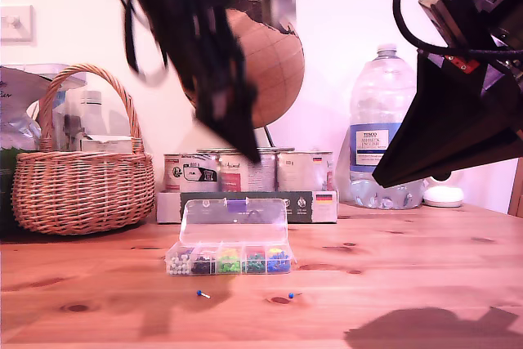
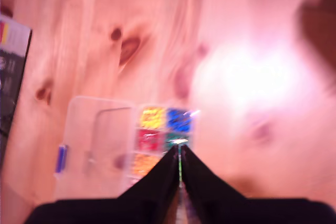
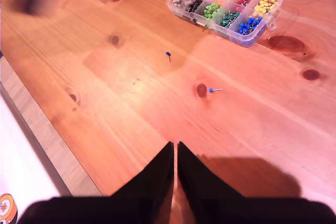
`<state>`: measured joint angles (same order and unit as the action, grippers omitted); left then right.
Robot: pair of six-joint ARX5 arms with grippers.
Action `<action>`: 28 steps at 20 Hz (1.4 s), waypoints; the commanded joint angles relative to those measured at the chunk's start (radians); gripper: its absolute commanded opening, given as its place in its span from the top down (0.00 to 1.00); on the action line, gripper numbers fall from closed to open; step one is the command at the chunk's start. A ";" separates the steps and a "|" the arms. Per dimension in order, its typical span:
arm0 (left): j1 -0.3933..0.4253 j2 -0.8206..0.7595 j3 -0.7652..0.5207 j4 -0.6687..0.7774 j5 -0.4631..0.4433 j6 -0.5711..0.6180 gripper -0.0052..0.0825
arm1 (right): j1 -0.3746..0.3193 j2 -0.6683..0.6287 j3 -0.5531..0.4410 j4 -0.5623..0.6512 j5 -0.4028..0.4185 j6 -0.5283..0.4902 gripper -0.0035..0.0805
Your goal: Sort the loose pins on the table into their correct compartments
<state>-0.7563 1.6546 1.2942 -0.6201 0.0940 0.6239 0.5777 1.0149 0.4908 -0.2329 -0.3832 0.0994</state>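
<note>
Jaws of my first gripper were pressed nearly together above the pin box, with a thin bright sliver between the tips; the blur hid whether it was a pin. My second gripper was closed on nothing, high over the bench. Two blue pins lay ahead of it, short of the box's compartments. A water bottle label read "TESCO". A wicker basket and globe stood behind.
</note>
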 commanded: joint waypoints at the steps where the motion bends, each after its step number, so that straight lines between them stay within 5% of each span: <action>1: -0.002 -0.040 0.002 -0.023 0.029 -0.141 0.97 | 0.005 0.008 0.006 0.003 0.001 -0.026 0.97; 6: -0.002 -0.153 0.001 -0.075 0.055 -0.362 0.97 | 0.005 0.014 0.016 0.003 0.016 -0.101 0.97; 12: -0.002 -0.320 -0.135 0.017 0.054 -0.462 0.97 | 0.029 0.109 0.118 -0.071 0.030 -0.171 0.97; 17: 0.002 -0.500 -0.377 0.213 0.045 -0.525 0.97 | 0.053 0.240 0.282 -0.203 0.069 -0.406 0.97; 22: 0.002 -0.664 -0.602 0.345 -0.019 -0.583 0.97 | 0.059 0.327 0.381 -0.283 0.085 -0.770 0.97; 24: 0.002 -0.724 -0.671 0.370 -0.044 -0.613 0.97 | 0.059 0.347 0.393 -0.291 0.039 -0.859 0.97; 28: 0.002 -0.809 -0.749 0.390 -0.051 -0.624 0.97 | 0.059 0.352 0.394 -0.293 -0.112 -0.860 0.97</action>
<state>-0.7570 0.8555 0.5602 -0.2489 0.0460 0.0051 0.6304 1.3590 0.8753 -0.5316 -0.4824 -0.7582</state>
